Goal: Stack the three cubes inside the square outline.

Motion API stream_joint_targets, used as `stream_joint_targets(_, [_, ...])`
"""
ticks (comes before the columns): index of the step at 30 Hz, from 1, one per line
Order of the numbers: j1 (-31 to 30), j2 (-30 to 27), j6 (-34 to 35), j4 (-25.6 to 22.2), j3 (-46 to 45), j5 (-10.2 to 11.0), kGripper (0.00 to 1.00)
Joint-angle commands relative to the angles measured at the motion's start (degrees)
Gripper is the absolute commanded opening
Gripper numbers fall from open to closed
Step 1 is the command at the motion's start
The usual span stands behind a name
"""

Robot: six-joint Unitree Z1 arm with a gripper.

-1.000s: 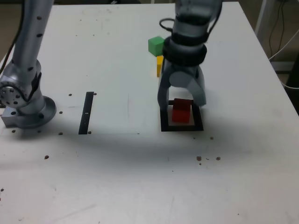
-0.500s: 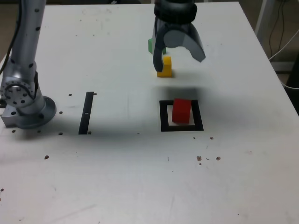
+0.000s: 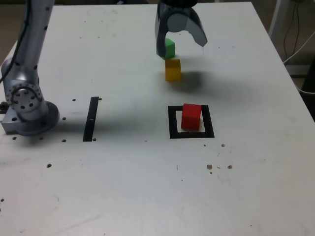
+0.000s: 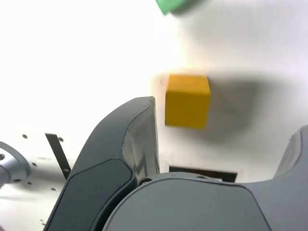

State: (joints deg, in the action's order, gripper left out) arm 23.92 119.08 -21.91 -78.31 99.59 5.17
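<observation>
**Arm lifts away from the red cube and swings toward the far cubes**

A second ago the gripper [image 3: 181, 43] stood low over the square outline [image 3: 191, 133] with its fingers around the red cube [image 3: 191, 117]. It has since risen and travelled to the far end of the white surface [image 3: 123, 172]. The fingers [image 3: 197, 33] are now spread wide and hold nothing.

In the exterior view the red cube sits alone inside the black square outline, on its white centre, slightly toward the far edge. The yellow cube [image 3: 173, 70] rests on the surface beyond the outline, well apart from it. The green cube [image 3: 168, 48] lies just beyond the yellow one, near it, and is partly hidden by one dark finger. The gripper hangs above these two cubes.

The wrist view shows the yellow cube [image 4: 187, 100] between the two open fingers [image 4: 120, 159], not touched by either, with an edge of the green cube [image 4: 174, 6] farther off.

A narrow black strip [image 3: 91, 118] lies toward the exterior view's left, near the arm's grey base [image 3: 27, 105]
</observation>
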Motion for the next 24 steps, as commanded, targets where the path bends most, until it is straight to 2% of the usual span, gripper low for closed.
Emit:
stream_joint_targets(1, [0.56,1.33,-0.97,-0.22,0.94,0.18,0.98])
stream_joint_targets(5, [1.04,2.20,-3.03,-0.60,1.37,0.11,0.98])
stream_joint_targets(13, [0.69,2.93,-12.33,-4.38,3.31,0.63,0.98])
stream_joint_targets(18, [0.69,2.91,-12.88,-4.70,3.18,0.91,0.97])
stream_joint_targets(24, [0.69,3.07,-11.77,-3.67,1.75,0.07,0.97])
